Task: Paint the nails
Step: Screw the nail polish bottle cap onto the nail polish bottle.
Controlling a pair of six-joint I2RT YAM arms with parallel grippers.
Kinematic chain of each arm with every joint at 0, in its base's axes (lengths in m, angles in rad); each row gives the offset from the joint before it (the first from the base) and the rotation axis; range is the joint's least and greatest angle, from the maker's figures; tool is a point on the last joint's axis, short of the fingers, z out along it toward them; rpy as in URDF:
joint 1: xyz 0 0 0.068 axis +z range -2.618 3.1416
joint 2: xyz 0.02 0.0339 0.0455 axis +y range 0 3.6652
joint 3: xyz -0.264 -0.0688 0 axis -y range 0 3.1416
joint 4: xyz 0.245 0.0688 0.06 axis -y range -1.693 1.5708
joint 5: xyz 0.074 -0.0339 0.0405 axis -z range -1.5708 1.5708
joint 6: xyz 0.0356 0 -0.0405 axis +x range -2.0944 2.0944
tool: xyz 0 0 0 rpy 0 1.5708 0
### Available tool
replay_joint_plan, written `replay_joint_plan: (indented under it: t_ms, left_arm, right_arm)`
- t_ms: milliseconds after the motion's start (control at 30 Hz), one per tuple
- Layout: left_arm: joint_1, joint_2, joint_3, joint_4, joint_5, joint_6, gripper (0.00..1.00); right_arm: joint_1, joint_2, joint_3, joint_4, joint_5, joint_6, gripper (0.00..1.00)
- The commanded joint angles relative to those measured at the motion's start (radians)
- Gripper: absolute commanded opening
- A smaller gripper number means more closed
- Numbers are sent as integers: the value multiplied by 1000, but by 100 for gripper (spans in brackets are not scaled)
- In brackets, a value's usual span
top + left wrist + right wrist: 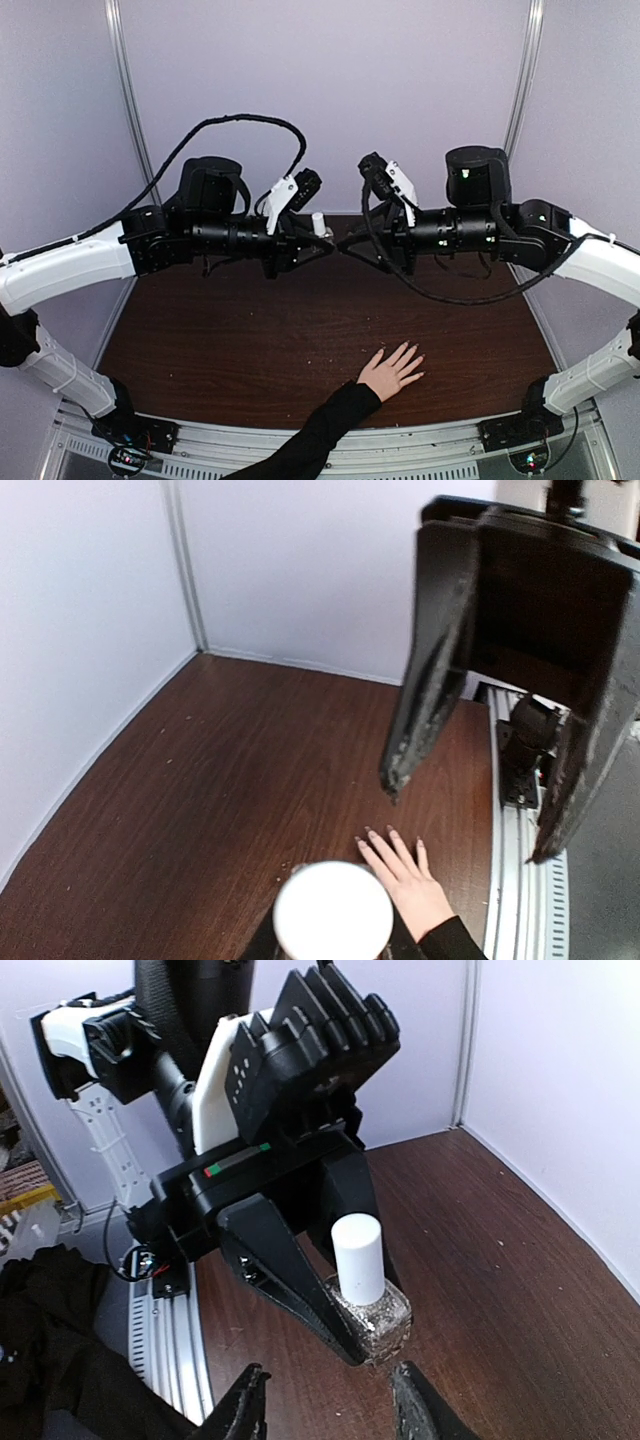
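Over wood table, clamping bottle upright in left gripper, poising half-open right gripper beside its cap, likely for unscrewing.

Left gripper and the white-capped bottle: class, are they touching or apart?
Touching. The right wrist view shows the left gripper with fingers clamped against both sides of the bottle.

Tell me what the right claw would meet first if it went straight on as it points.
The white-capped bottle clamped in the left claw: it sits dead ahead of the right claw, seemingly close, though depth is hard to judge.
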Motion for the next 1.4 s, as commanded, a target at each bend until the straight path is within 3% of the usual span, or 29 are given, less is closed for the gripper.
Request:
replay_joint_plan:
  t_ms: [0, 267, 767, 1133, 1367]
  left_arm:
    - [-3, -37, 6, 31, 240, 97, 0]
    - [-6, -11, 33, -20, 542, 161, 0]
    - [-36, 65, 114, -126, 627, 226, 0]
    - [-17, 25, 74, -54, 624, 193, 0]
    - [-4, -2, 40, 4, 495, 146, 0]
  right_arm:
    - [-6, -37, -4, 8, -183, -24, 43]
    - [-5, 4, 69, -35, -384, -42, 47]
    - [-5, 88, 111, 28, -574, 45, 46]
    - [-4, 108, 114, 0, -611, 36, 21]
    - [-4, 95, 115, -29, -561, 12, 5]
